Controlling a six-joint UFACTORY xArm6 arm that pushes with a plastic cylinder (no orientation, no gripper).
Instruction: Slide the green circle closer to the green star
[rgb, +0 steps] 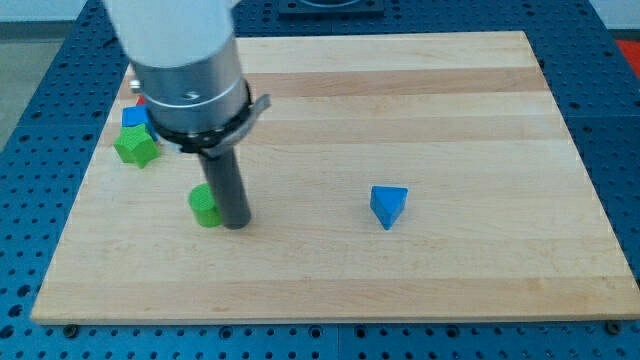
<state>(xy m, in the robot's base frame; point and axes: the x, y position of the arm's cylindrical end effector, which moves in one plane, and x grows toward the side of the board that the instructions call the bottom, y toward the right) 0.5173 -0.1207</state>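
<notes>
The green circle (204, 206) lies on the wooden board at the view's lower left. The green star (136, 146) sits up and to the left of it, near the board's left edge. My tip (236, 223) rests on the board right against the green circle's right side, partly hiding it. The dark rod rises from there into the arm's wide grey body at the view's top left.
A blue block (135, 117) sits just above the green star, with a bit of a red block (138, 99) behind it, mostly hidden by the arm. A blue triangle (388, 206) lies right of centre. The board's left edge (75, 200) is close to the star.
</notes>
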